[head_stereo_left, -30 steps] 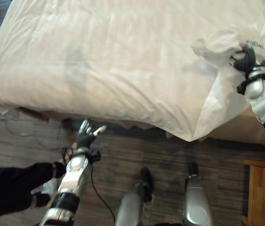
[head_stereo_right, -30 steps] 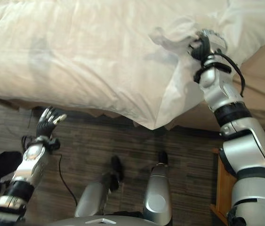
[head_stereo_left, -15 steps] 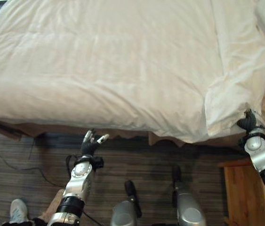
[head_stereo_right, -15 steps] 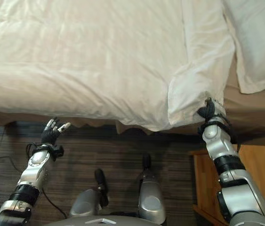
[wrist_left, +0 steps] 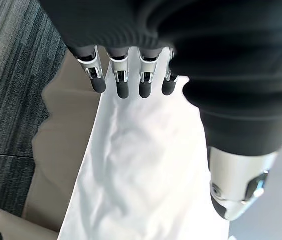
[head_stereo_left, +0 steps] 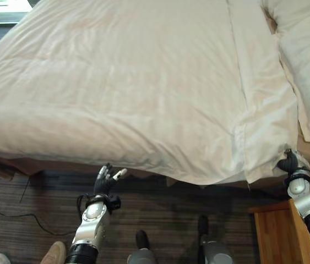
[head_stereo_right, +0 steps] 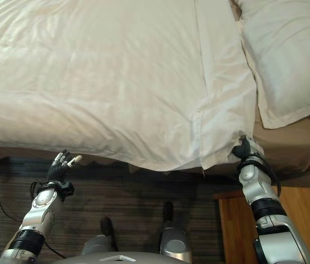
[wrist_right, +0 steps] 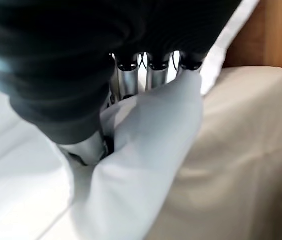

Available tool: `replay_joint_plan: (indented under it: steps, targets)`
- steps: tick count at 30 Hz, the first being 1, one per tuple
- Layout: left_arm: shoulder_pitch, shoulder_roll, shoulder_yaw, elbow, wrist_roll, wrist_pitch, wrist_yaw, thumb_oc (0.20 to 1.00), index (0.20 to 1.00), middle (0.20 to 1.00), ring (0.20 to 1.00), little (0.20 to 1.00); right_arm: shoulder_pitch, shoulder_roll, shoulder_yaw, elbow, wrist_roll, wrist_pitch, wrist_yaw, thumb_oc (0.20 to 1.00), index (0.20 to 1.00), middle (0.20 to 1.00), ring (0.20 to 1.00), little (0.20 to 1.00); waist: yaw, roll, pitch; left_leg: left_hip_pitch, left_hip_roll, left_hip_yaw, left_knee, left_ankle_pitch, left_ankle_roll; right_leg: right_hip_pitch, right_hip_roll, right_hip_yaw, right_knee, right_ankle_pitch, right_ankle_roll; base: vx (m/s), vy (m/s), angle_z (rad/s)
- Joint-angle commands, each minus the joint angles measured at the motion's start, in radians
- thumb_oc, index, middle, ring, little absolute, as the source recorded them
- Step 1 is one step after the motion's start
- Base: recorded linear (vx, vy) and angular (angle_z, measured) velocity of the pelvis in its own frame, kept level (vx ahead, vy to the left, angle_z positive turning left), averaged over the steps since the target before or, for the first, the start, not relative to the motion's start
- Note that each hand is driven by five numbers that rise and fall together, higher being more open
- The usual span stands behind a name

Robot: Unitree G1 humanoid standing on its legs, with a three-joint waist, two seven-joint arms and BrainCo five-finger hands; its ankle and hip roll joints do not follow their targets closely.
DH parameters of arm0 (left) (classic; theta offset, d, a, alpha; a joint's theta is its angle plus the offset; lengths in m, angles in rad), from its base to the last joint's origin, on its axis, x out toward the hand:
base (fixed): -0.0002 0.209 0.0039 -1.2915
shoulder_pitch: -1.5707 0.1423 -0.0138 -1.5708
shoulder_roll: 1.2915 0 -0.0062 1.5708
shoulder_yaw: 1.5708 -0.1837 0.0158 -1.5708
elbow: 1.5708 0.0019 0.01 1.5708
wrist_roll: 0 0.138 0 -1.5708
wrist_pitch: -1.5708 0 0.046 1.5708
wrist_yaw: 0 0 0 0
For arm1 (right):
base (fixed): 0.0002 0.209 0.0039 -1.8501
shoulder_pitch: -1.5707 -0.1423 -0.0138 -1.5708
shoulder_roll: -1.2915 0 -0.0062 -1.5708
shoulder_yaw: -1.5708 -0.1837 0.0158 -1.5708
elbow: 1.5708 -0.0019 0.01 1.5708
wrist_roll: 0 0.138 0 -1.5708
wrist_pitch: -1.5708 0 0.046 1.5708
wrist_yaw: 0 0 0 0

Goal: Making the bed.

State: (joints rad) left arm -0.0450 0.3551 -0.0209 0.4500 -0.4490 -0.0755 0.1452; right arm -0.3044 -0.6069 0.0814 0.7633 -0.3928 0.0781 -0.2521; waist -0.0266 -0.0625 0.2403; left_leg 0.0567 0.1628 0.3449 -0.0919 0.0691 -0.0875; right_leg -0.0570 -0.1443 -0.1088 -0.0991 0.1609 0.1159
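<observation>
A white duvet (head_stereo_left: 132, 82) lies spread over the bed and hangs over its near edge. My right hand (head_stereo_left: 290, 163) is shut on the duvet's near right corner (wrist_right: 151, 150), low at the bed's side; the cloth bunches between its fingers (wrist_right: 156, 75) and thumb. A white pillow (head_stereo_right: 287, 55) lies at the head of the bed on the right, on the beige sheet (head_stereo_right: 292, 140). My left hand (head_stereo_left: 105, 181) hovers open below the duvet's near edge, over the floor, touching nothing; its fingers (wrist_left: 123, 85) are straight.
A wooden nightstand (head_stereo_right: 287, 220) stands at the lower right, close to my right arm. Dark striped carpet (head_stereo_left: 28, 220) runs along the bed's near side. A person's shoes (head_stereo_left: 53, 254) show at the bottom left.
The view has shifted toward the head of the bed. My right hand still grips the corner and has drawn it down to the bed's side; the duvet lies flatter. The left hand stays open.
</observation>
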Motion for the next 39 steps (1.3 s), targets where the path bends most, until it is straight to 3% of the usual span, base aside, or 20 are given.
replay_joint_plan:
  steps: [1,2,6,12,24,30,33,35,36,37,39]
  targets:
    - [-0.012,-0.010,0.026,-0.019,0.027,-0.014,-0.021,1.000,1.000,1.000,1.000,1.000,0.168,-0.025,-0.016,0.212,-0.005,0.103,0.023,0.200,0.200,0.200,0.200,0.200,-0.053,-0.018,-0.024,-0.022,0.055,-0.004,0.035,-0.040,-0.046,0.021,-0.065,0.006,0.012,-0.120,0.055,0.03,-0.028,0.13]
    - [-0.008,-0.015,0.021,-0.016,0.025,-0.009,-0.028,1.000,1.000,1.000,1.000,1.000,0.173,-0.004,-0.011,0.273,0.006,0.104,0.031,1.000,1.000,1.000,1.000,1.000,-0.052,-0.016,-0.029,-0.019,0.058,-0.007,0.030,-0.038,-0.048,0.028,-0.064,0.001,0.012,-0.124,0.054,0.03,-0.025,0.13]
    - [0.010,-0.020,-0.009,0.002,0.027,0.002,-0.072,1.000,1.000,1.000,1.000,1.000,0.149,0.036,0.018,0.528,0.045,0.102,0.067,1.000,1.000,1.000,1.000,1.000,-0.040,-0.011,-0.038,-0.010,0.064,-0.019,0.023,-0.035,-0.050,0.045,-0.057,-0.012,0.012,-0.131,0.050,0.03,-0.020,0.19]
    - [0.042,-0.022,-0.019,0.007,0.020,0.004,-0.103,1.000,1.000,1.000,1.000,1.000,0.117,-0.016,0.016,0.618,0.000,0.105,0.050,1.000,1.000,1.000,1.000,1.000,-0.034,-0.010,-0.039,-0.005,0.069,-0.026,0.015,-0.032,-0.054,0.053,-0.055,-0.018,0.012,-0.132,0.049,0.00,0.006,0.10]
    - [0.091,-0.023,-0.003,-0.036,0.024,0.018,-0.108,1.000,1.000,1.000,1.000,1.000,0.098,-0.120,0.046,0.549,-0.189,0.143,0.055,1.000,1.000,1.000,1.000,1.000,-0.033,-0.029,-0.058,-0.004,0.075,-0.033,0.014,-0.031,-0.058,0.056,-0.055,-0.025,0.012,-0.129,0.048,0.00,0.000,0.00]
    - [0.101,-0.015,0.008,-0.051,0.018,0.032,-0.123,1.000,1.000,1.000,1.000,1.000,0.081,-0.195,0.031,0.459,-0.143,0.122,0.114,1.000,1.000,1.000,1.000,1.000,-0.039,-0.043,-0.072,-0.005,0.080,-0.034,0.011,-0.029,-0.060,0.055,-0.050,-0.028,0.012,-0.128,0.047,0.00,0.014,-0.10]
    - [0.105,-0.010,0.019,-0.058,0.018,0.035,-0.125,1.000,1.000,1.000,1.000,1.000,0.084,-0.224,-0.012,0.288,-0.077,0.112,0.111,1.000,1.000,1.000,1.000,1.000,-0.045,-0.044,-0.079,-0.006,0.080,-0.033,0.009,-0.028,-0.058,0.053,-0.047,-0.024,0.012,-0.126,0.047,0.02,0.017,-0.10]
    - [0.094,-0.010,0.030,-0.045,0.020,0.031,-0.119,1.000,1.000,1.000,1.000,1.000,0.095,-0.188,-0.062,0.159,0.040,0.093,0.084,1.000,1.000,1.000,1.000,1.000,-0.054,-0.041,-0.079,0.000,0.078,-0.029,0.008,-0.030,-0.057,0.052,-0.046,-0.014,0.012,-0.124,0.047,0.01,0.024,-0.11]
    - [0.083,-0.011,0.031,-0.038,0.018,0.027,-0.114,1.000,1.000,1.000,1.000,1.000,0.085,-0.154,-0.083,0.098,0.137,0.078,0.064,0.432,0.432,0.432,0.432,0.432,-0.057,-0.039,-0.080,0.002,0.077,-0.027,0.007,-0.031,-0.056,0.051,-0.046,-0.010,0.012,-0.123,0.047,0.02,0.024,-0.12]
    - [0.069,-0.014,0.032,-0.027,0.016,0.023,-0.106,1.000,1.000,1.000,1.000,1.000,0.076,-0.114,-0.105,0.018,0.268,0.048,0.049,0.200,0.200,0.200,0.200,0.200,-0.061,-0.036,-0.080,0.008,0.076,-0.027,0.007,-0.037,-0.055,0.053,-0.045,-0.006,0.012,-0.125,0.046,0.02,0.020,-0.09]
    - [0.044,-0.002,0.041,-0.015,0.014,0.013,-0.095,1.000,1.000,1.000,1.000,1.000,0.086,-0.051,-0.138,-0.136,0.521,-0.019,0.049,0.200,0.200,0.200,0.200,0.200,-0.066,-0.034,-0.080,0.009,0.074,-0.021,0.005,-0.033,-0.054,0.048,-0.044,0.000,0.012,-0.116,0.043,0.01,0.012,-0.05]
